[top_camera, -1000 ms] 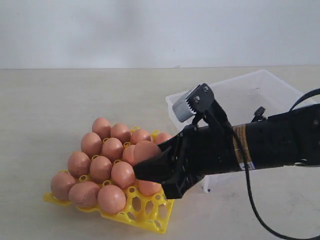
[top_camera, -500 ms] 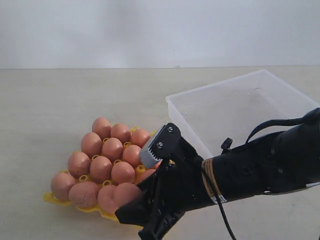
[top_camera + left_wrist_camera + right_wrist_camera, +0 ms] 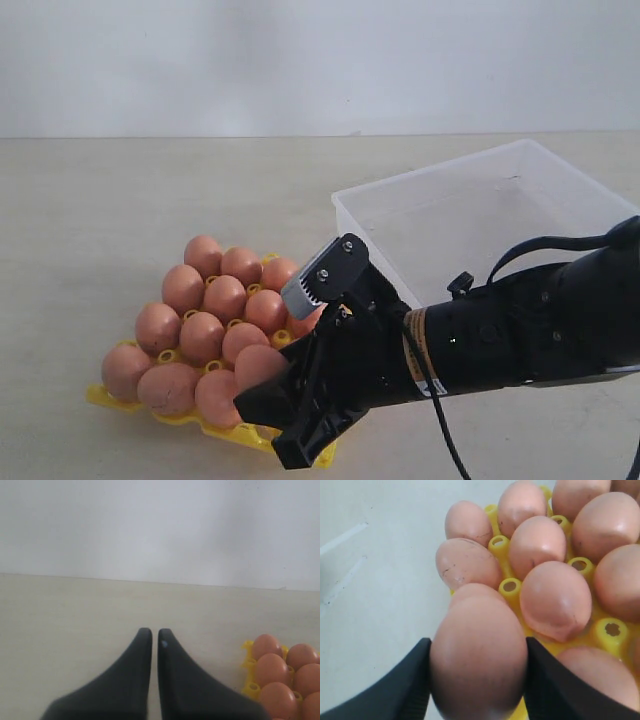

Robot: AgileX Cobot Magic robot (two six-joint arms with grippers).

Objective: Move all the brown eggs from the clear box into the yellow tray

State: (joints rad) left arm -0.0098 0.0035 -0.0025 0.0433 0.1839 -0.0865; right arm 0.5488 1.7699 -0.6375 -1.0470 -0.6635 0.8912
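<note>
The right jaws stand about egg-wide and pinch one held egg (image 3: pixel 479 655) across its narrow middle, a finger on each flank. Its long axis runs out along the fingers, away from the wrist. In the exterior view the held egg (image 3: pixel 262 368) hangs low at the near edge of the yellow tray (image 3: pixel 516 596), just beside the front row of brown eggs (image 3: pixel 225 297) already seated in their cups.

The move ahead turns on what lies straight under that egg. The filled cups sit to its far side and to the left of the exterior view, so the free cups should be at the tray's near right corner. The right arm (image 3: pixel 500 335) covers that corner, though, so the target cup probably sits just below the egg, but I cannot see it.

The clear box (image 3: pixel 430 168) stands close beside the tray, behind the arm on the desk (image 3: pixel 120 200), and no egg shows in its visible part.

The left jaws are drawn together with only a thin slit between the tips. They hold nothing and hover off to the tray's side, so the right arm is plainly the nearer one.
</note>
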